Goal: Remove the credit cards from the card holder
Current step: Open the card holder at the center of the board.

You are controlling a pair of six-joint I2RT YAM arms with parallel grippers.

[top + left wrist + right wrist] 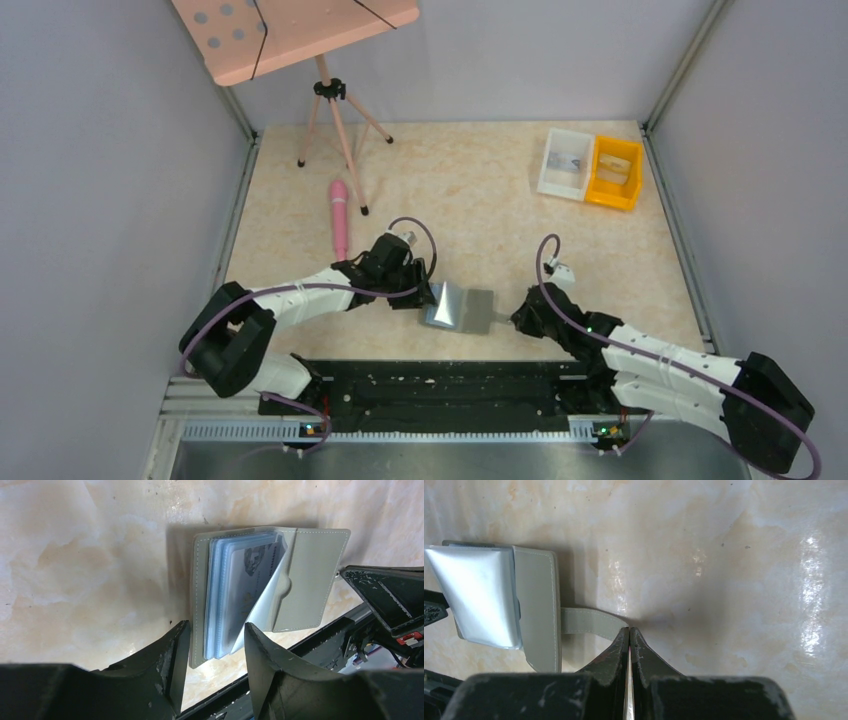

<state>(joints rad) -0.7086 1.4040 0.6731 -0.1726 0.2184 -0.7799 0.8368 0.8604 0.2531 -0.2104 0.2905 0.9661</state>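
Observation:
The card holder (458, 306) lies open on the table near the front edge, between the two arms. In the left wrist view its grey cover (310, 580) is spread to the right, and a stack of clear blue-grey sleeves with cards (240, 585) stands up from the spine. My left gripper (215, 645) (425, 293) is open, its jaws standing either side of the left cover and sleeve stack. My right gripper (629, 630) (508, 318) is shut on the holder's strap (586, 621), to the right of the cover (539, 595).
A white bin (565, 162) and a yellow bin (615, 172) stand at the back right. A pink stick (340, 215) lies at the back left beside a tripod (335, 120). A black rail (440, 390) runs along the near table edge.

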